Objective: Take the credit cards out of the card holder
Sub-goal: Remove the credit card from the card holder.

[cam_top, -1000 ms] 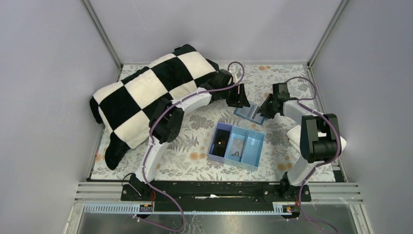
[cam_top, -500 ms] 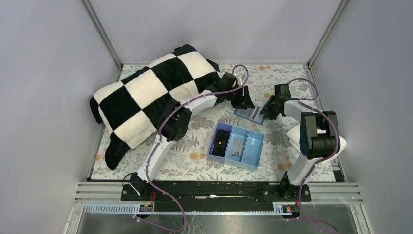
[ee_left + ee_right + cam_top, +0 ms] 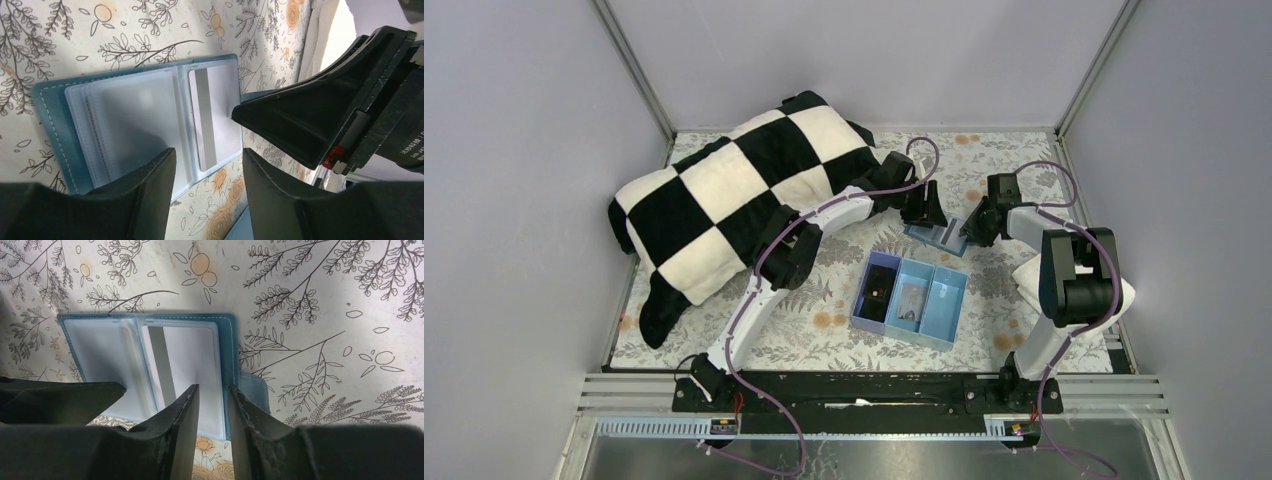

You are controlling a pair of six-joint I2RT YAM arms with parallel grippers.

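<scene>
The card holder [image 3: 936, 235] is a blue-teal wallet lying open and flat on the floral cloth behind the tray. In the left wrist view its teal border [image 3: 49, 120] frames clear pockets, and a pale grey credit card [image 3: 216, 107] with a grey stripe sits in the right pocket. The same card [image 3: 192, 365] shows in the right wrist view. My left gripper [image 3: 923, 208] [image 3: 207, 167] is open and empty over the wallet's near edge. My right gripper [image 3: 973, 228] [image 3: 212, 402] hovers over the card panel's right edge, jaws a narrow gap apart, holding nothing.
A light-blue three-compartment tray [image 3: 945, 300] stands in front of the wallet with small items in two compartments. A black-and-white checkered blanket [image 3: 724, 195] fills the back left. Grey walls close the sides and back. The two grippers are close together over the wallet.
My left arm has stretched further right, bringing its gripper down to the wallet's left side. My right gripper has shifted slightly down and closer to the wallet's right side.
</scene>
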